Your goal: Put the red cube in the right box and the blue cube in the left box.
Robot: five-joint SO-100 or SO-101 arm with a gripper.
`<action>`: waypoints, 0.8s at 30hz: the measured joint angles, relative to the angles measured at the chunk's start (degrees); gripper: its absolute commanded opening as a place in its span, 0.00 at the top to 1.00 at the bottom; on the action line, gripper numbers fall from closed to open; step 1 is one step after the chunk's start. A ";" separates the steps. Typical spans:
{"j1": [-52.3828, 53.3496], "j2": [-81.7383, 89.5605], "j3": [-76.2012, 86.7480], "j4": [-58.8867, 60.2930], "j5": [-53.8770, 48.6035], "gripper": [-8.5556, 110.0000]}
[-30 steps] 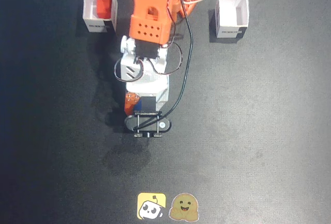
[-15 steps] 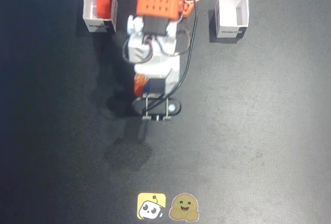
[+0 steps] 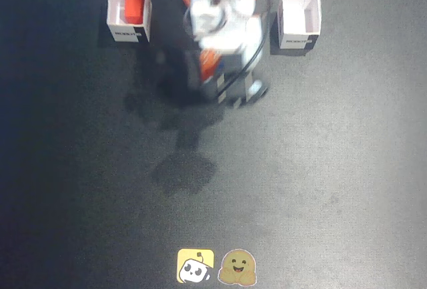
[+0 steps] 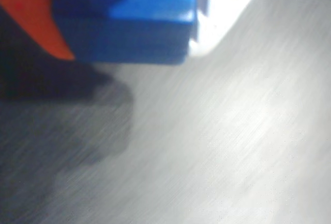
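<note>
Gripper is clamped on the blue cube: in the wrist view the cube fills the top of the frame, orange finger on its left face, white finger on its right. No gap visible on either side. The cube is off the mat, its shadow falling on the surface below.

In the fixed view the gripper is blurred, sits near the top centre, between the two boxes, and the cube itself is hidden there.

Red cube is inside the box on that view's left. The box on its right looks empty, so I take that as the blue cube's destination.

Risks:
- Box opening is only somewhat bigger than the cube. A slightly off approach means the cube lands on the rim and tips out.
- Card box looks light; a finger clipping the wall could shove or topple it.
- The arm's cable hangs near that box and could snag it.
- Can't judge grip depth from the blur; a shallow pinch could slip.
</note>
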 measured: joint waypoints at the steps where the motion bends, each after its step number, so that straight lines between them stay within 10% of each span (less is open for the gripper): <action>1: -1.23 1.58 0.00 1.85 0.62 0.84; 24: -37.97 -2.72 -7.21 8.70 6.68 0.83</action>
